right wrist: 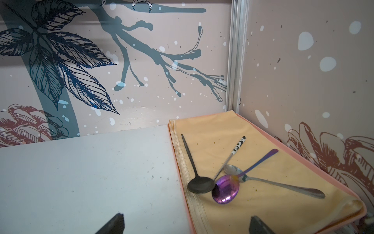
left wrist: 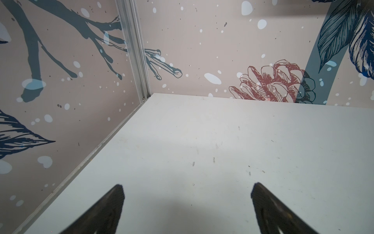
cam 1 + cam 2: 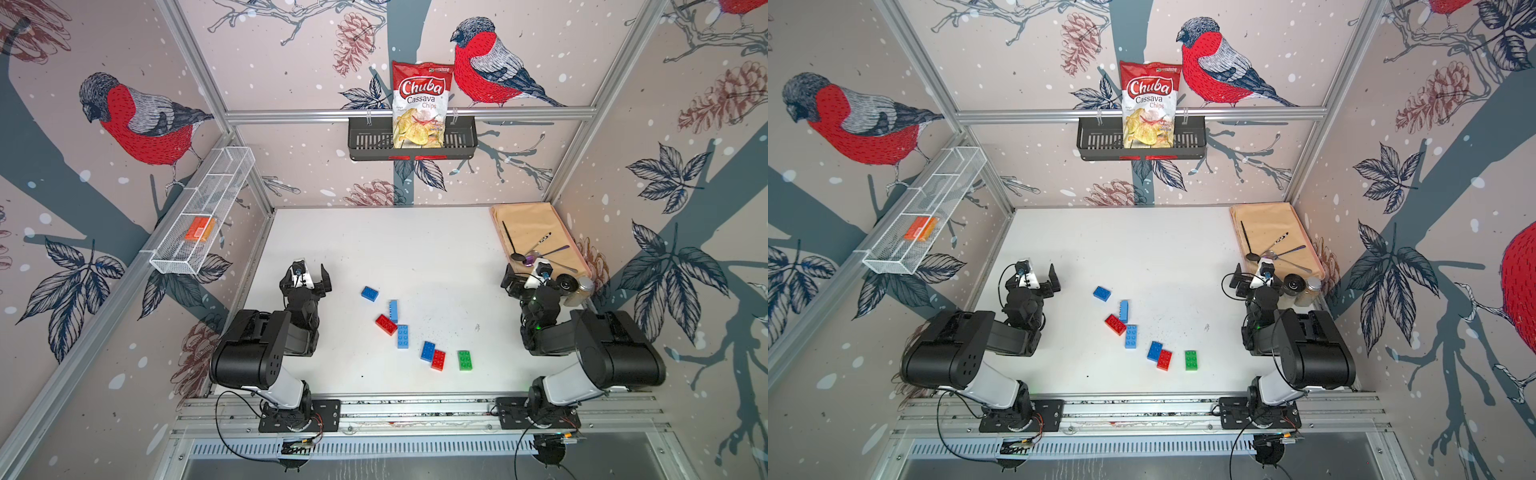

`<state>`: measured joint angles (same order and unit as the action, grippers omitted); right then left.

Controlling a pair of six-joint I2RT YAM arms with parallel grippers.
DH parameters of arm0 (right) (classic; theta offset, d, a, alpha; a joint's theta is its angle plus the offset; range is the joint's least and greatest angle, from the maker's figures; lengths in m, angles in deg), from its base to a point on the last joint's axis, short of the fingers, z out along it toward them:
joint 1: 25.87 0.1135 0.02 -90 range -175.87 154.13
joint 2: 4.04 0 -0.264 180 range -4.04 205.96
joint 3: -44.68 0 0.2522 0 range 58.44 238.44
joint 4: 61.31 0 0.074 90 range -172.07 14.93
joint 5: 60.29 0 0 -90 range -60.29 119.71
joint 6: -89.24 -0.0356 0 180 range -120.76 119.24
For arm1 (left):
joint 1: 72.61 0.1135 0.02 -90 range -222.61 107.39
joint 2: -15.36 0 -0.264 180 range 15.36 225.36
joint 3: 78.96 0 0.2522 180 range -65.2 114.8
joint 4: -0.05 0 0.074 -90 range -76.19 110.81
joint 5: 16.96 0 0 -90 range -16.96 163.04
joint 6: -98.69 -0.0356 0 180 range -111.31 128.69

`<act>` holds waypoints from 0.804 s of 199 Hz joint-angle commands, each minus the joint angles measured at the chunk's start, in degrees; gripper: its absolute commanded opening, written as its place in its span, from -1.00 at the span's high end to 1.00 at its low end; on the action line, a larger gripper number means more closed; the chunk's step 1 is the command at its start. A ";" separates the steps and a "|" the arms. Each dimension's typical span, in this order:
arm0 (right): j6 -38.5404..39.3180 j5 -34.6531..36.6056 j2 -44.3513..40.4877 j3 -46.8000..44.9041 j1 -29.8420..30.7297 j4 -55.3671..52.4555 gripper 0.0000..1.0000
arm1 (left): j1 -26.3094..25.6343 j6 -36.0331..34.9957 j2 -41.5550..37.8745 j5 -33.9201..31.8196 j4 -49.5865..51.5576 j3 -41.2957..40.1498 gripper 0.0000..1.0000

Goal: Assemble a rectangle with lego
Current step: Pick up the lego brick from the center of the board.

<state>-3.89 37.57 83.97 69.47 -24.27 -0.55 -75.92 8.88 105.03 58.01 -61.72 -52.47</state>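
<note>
Top views: both show the left gripper (image 3: 306, 274) over the left part of the white table (image 3: 415, 249). Its fingers are wide apart and hold nothing. The right gripper (image 3: 533, 275) is at the right side, by the near end of a yellow cloth (image 3: 528, 224), just beside two small jars (image 3: 575, 284). Its fingers are apart too and hold nothing.

Seven lego bricks (image 3: 1131, 336) lie on the table between the arms, well apart from both grippers. The dark blue brick (image 3: 369, 293) is farthest back, alone and slanted. The tipped light blue brick (image 3: 393, 311) lies on its side, its long way pointing at the back wall. A red brick (image 3: 386, 324) lies slanted just beside it. The flat light blue brick (image 3: 402, 336) points at the back wall too. Nearer the front, a blue brick (image 3: 427, 351) and a second red brick (image 3: 438, 360) lie side by side, touching, a bit tilted. The green brick (image 3: 465, 360) sits alone to their right, bumps up.

A chip bag (image 3: 419, 104) stands in a black basket (image 3: 365, 141) on the back wall. An orange piece (image 3: 199, 228) lies in a wire basket (image 3: 199, 199) on the left wall.

Left wrist view: the two fingers (image 2: 113, 204) are far apart over bare table.

Right wrist view: the fingers (image 1: 115, 222) are far apart, one over the table, one over the cloth. A black spoon (image 1: 200, 184), a purple spoon (image 1: 225, 190) and a silver spoon (image 1: 273, 183) lie crossed on the cloth.
</note>
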 commanded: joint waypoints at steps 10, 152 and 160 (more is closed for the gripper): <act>-0.03 -0.28 -0.05 0.14 -0.07 1.89 -0.99 | 0.12 0.25 -0.19 0.12 -1.05 0.06 -0.96; -24.04 -0.41 -18.93 14.83 4.00 -34.62 -1.00 | -8.64 26.48 -21.73 -8.28 48.57 24.19 -0.98; -28.28 -8.49 -19.38 16.17 2.52 -35.66 -0.99 | -8.53 26.89 -22.16 -1.96 46.37 24.49 -0.97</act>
<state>-10.98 41.33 67.68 81.38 -19.59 -19.76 -85.58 22.58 83.85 41.92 -28.69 -31.47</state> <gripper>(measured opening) 0.996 0.991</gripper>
